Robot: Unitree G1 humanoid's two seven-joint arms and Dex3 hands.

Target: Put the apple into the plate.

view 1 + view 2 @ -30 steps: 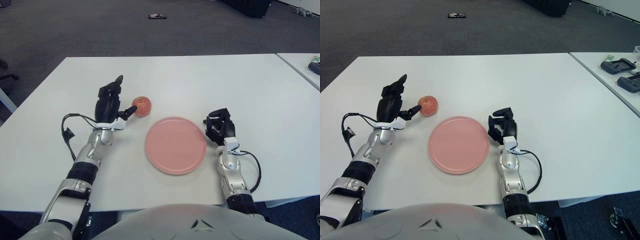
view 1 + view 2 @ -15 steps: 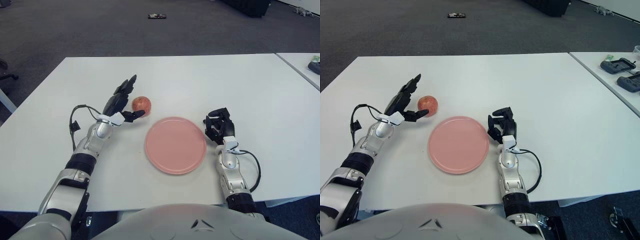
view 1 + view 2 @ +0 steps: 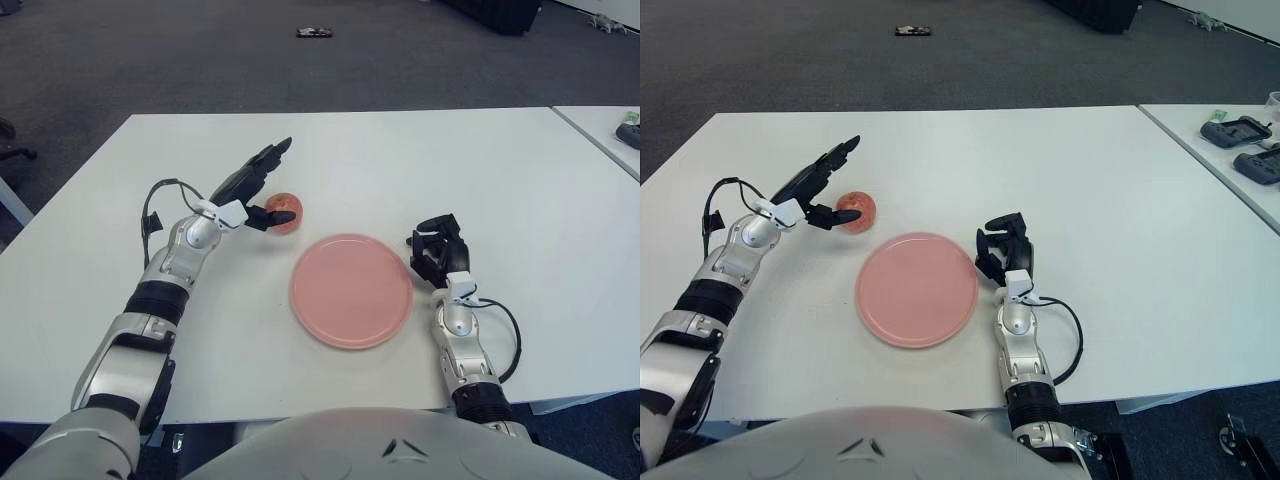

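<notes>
Left hand [image 3: 250, 190]: moved since a second ago from the apple's left side to a place over it, reaching further right and forward; fingers spread and extended above the fruit, thumb raised above it, across its middle in view, nothing grasped; apple [image 3: 284, 211]: position unchanged, on the white table [image 3: 400, 160] just beyond the upper-left edge of the plate [image 3: 351, 290], not in it; small, round, red-orange with a paler patch, partly covered by the thumb; plate: pink, round, flat, nothing on it, unchanged; right hand [image 3: 437, 254]: just right of the plate, fingers curled inward, holding nothing, as before.
</notes>
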